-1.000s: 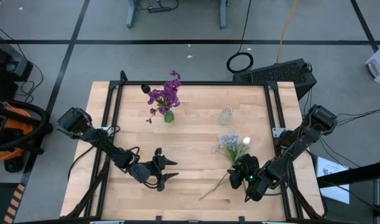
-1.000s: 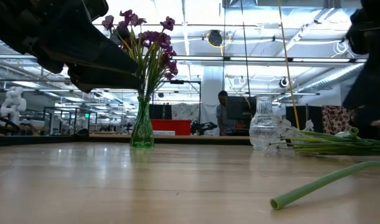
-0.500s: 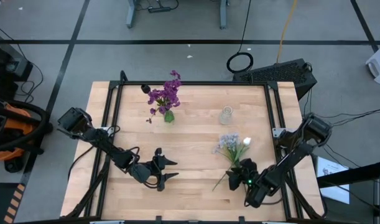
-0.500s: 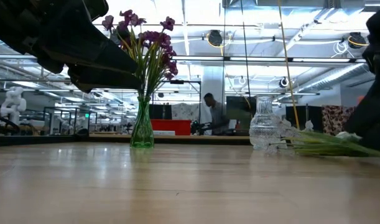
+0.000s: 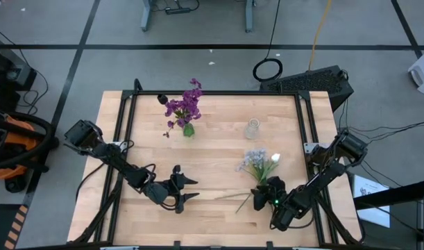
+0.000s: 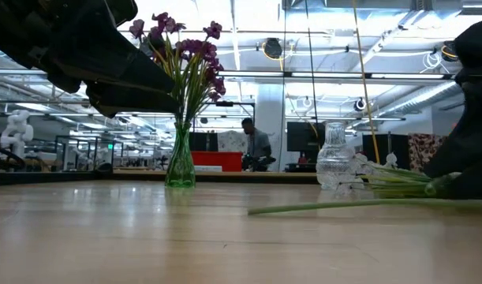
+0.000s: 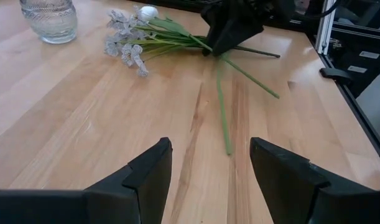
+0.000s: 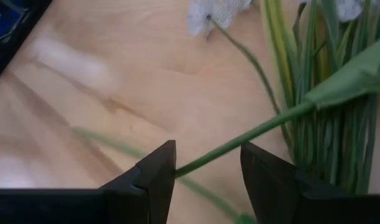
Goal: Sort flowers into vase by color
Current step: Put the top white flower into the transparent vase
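Purple flowers (image 5: 185, 105) stand in a green glass vase (image 5: 189, 130) at the far left. A clear glass vase (image 5: 252, 128) stands to its right with nothing in it. A bunch of pale lilac and white flowers (image 5: 257, 161) lies flat on the table, its stems running under my right gripper (image 5: 260, 193). That gripper is low over the stems, open. One long bare stem (image 5: 232, 196) lies on the wood, pointing toward the table's left. My left gripper (image 5: 192, 189) waits open above the table's near left part, facing the bunch. My right gripper has a thin green stem (image 8: 230, 143) crossing the gap between its open fingers. The stem meets the inner edge of one finger (image 8: 170, 167). The fingers slant down from the table's near right side and are not shut on it. Whether the finger touches the stem I cannot tell.
Black rails (image 5: 125, 139) run along the table's left and right sides. Bare wood (image 5: 218, 156) lies between the green vase and my left gripper. A person (image 6: 256, 146) stands in the room far behind the table.
My right gripper has come down onto the stems and rolled about its own axis. The long bare stem has swung about on the table: its free end pointed toward the near edge and now points toward the table's left. The bunch has stayed where it was.
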Robot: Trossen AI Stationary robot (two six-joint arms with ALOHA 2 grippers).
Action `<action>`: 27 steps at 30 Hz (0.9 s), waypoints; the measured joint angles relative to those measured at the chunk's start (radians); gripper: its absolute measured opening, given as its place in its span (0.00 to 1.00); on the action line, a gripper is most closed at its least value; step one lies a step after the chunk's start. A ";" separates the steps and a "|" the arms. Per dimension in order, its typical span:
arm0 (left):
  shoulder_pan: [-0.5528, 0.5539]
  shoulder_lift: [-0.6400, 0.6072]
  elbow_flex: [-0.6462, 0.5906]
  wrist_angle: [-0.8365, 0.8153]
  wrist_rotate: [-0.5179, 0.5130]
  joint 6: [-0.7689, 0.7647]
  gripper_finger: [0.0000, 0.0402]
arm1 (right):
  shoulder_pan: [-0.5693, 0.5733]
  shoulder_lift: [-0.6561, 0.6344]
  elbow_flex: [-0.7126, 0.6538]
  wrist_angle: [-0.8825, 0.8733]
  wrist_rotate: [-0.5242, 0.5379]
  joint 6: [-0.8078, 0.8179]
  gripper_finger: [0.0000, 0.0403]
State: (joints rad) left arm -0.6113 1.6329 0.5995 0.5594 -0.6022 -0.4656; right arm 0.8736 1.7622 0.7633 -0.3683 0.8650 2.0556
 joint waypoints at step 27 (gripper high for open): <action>0.000 0.000 0.000 0.000 0.000 0.000 0.55 | -0.012 0.000 0.000 0.039 0.163 -0.019 0.01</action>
State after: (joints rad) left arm -0.6113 1.6329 0.5995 0.5591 -0.6018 -0.4652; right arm 0.8615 1.7622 0.7631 -0.3290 1.0279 2.0365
